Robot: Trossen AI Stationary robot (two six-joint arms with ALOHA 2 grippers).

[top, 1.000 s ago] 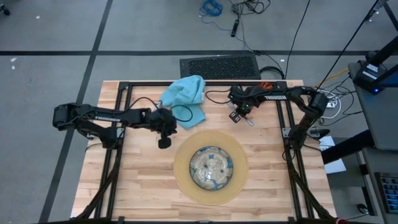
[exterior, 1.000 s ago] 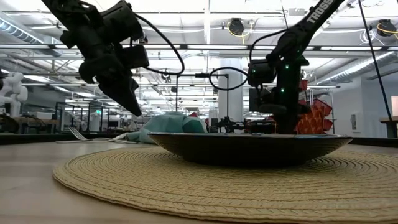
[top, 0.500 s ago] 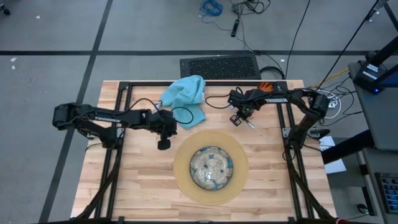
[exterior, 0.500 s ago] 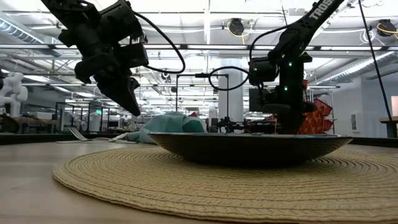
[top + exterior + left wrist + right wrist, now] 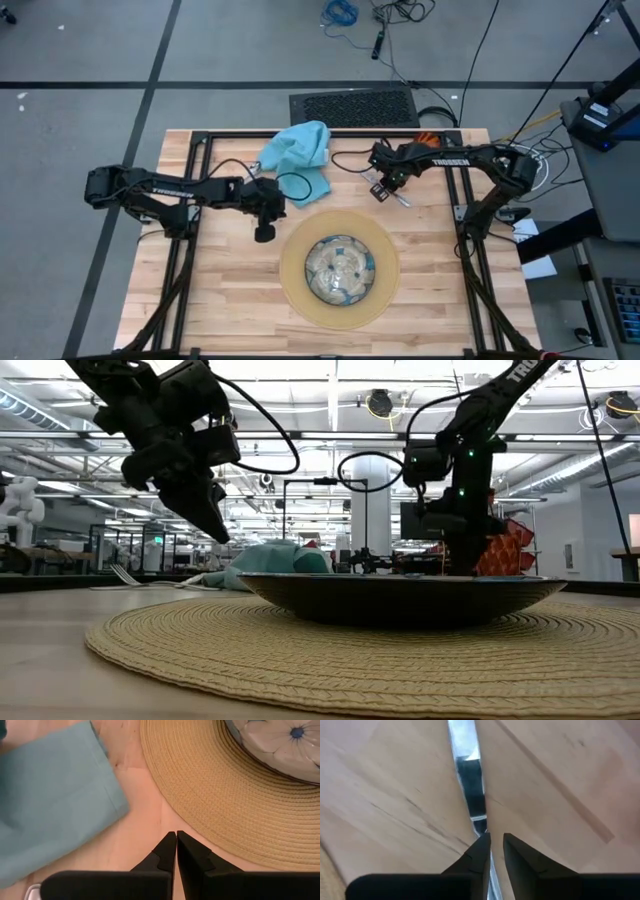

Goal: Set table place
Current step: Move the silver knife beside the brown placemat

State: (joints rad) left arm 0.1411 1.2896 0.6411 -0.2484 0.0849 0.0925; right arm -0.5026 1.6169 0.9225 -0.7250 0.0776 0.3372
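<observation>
The large light butcher-block wooden table with black frame rails carries a big round tan woven mat, and a patterned glass bowl with a blue-and-white flower design sits at the mat's centre. In the low view the bowl shows as a dark shallow dish on the woven mat.

A crumpled teal cloth napkin lies on the table beyond the mat, toward the far edge, apart from the mat's rim. In the left wrist view a corner of the napkin lies near the mat's edge with bare wood between them, and part of the bowl shows above.

The left gripper hangs above the table just beside the mat's far-left rim, between mat and napkin. Its jaws are clenched together on nothing, fingertips meeting in the left wrist view; in the low view it is clear of the surface.

The right gripper is beyond the mat's far-right rim, over a slim silver piece of cutlery lying on the wood. In the right wrist view the jaws stand slightly parted with the silver handle running between them; whether they are grasping it cannot be told. Which utensil it is cannot be told either.
</observation>
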